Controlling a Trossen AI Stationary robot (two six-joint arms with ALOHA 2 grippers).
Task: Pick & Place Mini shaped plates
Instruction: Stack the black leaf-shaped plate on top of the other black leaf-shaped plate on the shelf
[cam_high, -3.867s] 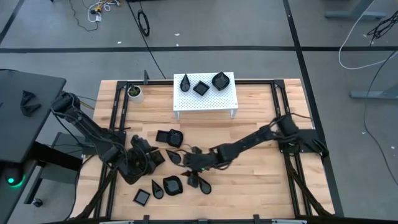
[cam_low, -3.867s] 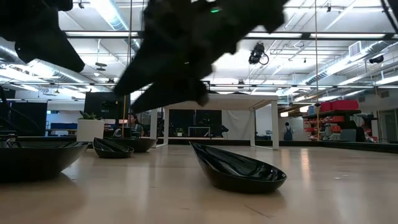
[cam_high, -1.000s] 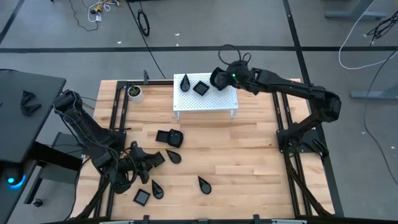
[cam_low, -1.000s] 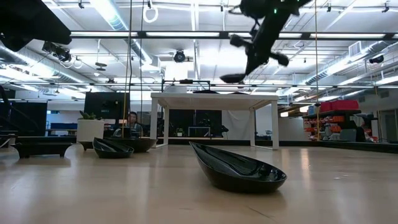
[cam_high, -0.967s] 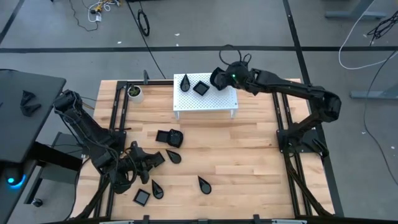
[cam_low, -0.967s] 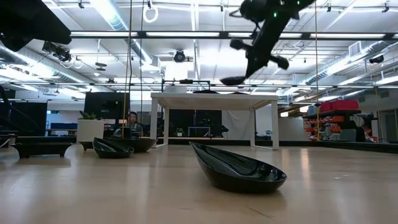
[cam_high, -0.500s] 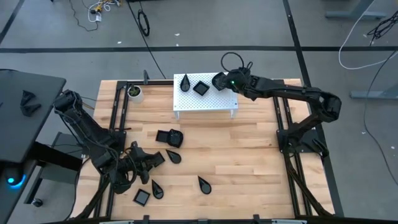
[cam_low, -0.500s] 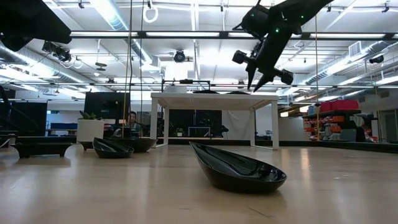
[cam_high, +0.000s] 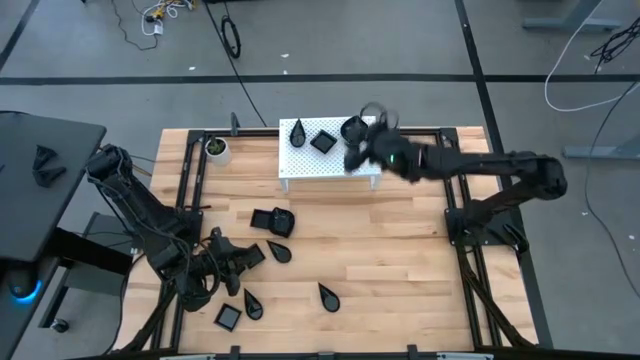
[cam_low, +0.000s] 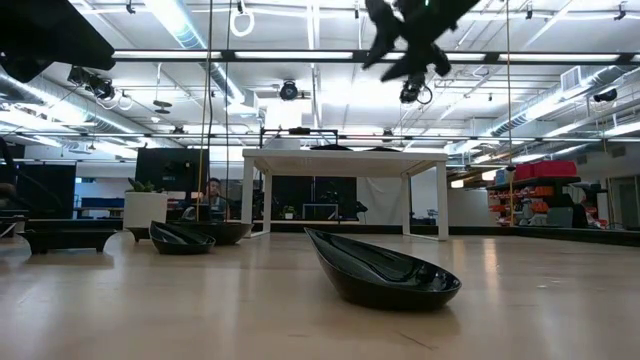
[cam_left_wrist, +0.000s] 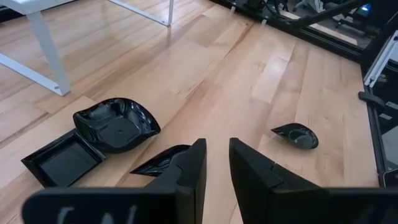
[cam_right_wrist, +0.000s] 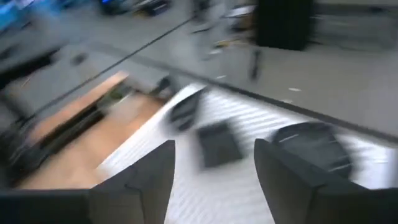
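Observation:
Three glossy black mini plates sit on the white perforated stand (cam_high: 330, 163): a teardrop (cam_high: 298, 131), a square (cam_high: 322, 141) and a shell (cam_high: 352, 128). My right gripper (cam_high: 358, 155) hovers open and motion-blurred above the stand's near right part, and it holds nothing (cam_right_wrist: 214, 146). Several more plates rest on the wooden table: a square with a shell (cam_high: 270, 220) and teardrops (cam_high: 281, 253) (cam_high: 328, 296) (cam_high: 251, 305). My left gripper (cam_high: 240, 258) waits well above the table at the near left. Its fingers stand slightly apart (cam_left_wrist: 216, 144) over a teardrop plate (cam_left_wrist: 163, 163).
A small white cup (cam_high: 216, 149) stands near the table's far left corner. A square plate (cam_high: 228, 317) lies by the near edge. Black frame rails (cam_high: 190, 180) run along the table's sides. Bare wood (cam_high: 400, 260) spreads across the middle and right.
A second ago my right gripper held the shell plate just above the stand's right end. It lowered the plate onto the stand and let go. It has since risen clear and swung a little toward the table's near edge. The shell plate stays on the stand.

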